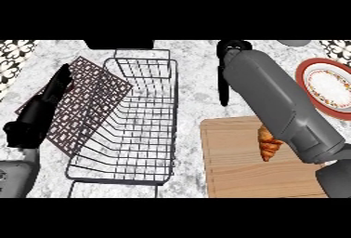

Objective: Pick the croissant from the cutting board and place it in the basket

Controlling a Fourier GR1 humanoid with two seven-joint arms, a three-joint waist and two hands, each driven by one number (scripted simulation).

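Two hands in view. At 9 o'clock we see the black left hand (pixel 40 111), fingers straight and pressed together, pointing to 1 o'clock and holding nothing. It lies over the left edge of a dark maroon patterned flat mat (pixel 96 93). The mat's right edge is tucked against the dark wire rectangular basket (pixel 120 178), which sits at centre on the white marble counter (pixel 198 88). We see nothing inside the basket. At 12 to 1 o'clock is the black right hand (pixel 234 47), mostly hidden by its grey forearm; we cannot tell its pose. At 5 o'clock sits the light wooden cutting board (pixel 237 172). The golden-brown croissant (pixel 269 145) lies on it, near the board's 1 o'clock, partly under the forearm and well apart from that hand. At 2 to 3 o'clock: a red-rimmed white round plate (pixel 328 83).
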